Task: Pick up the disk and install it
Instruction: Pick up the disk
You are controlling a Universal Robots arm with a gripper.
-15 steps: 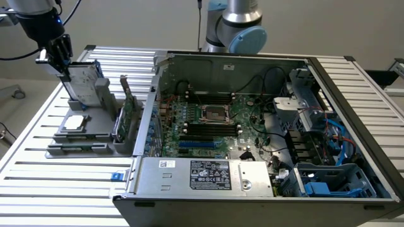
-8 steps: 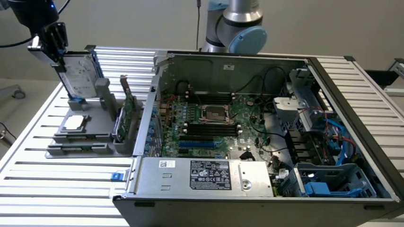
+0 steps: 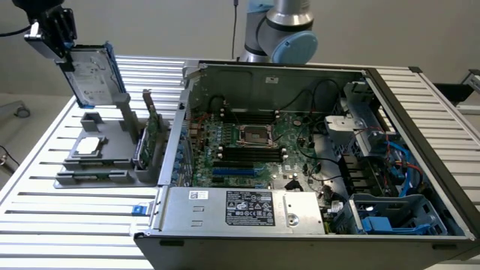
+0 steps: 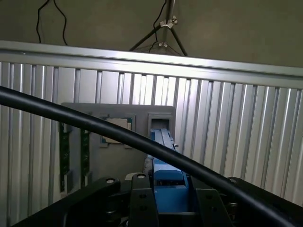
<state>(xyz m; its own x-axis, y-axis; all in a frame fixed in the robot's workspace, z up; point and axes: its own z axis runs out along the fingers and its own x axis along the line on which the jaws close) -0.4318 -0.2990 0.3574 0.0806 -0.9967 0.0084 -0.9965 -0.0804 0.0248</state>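
The disk (image 3: 94,76) hangs low over the grey stand (image 3: 112,164), pinched at its top end by our gripper (image 3: 64,50), and we think it could slip out or bump the computer case (image 3: 182,107) wall if it tilts.

Labels on the disk (image 3: 91,76) and the power supply (image 3: 240,211) — print too small to read.

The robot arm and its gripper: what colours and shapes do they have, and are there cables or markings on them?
The arm is a round silver-grey tube with a light blue cap on its joint. The gripper is black and blocky, with small round screws on its body. A thick black cable crosses the wrist view. I see no readable markings.
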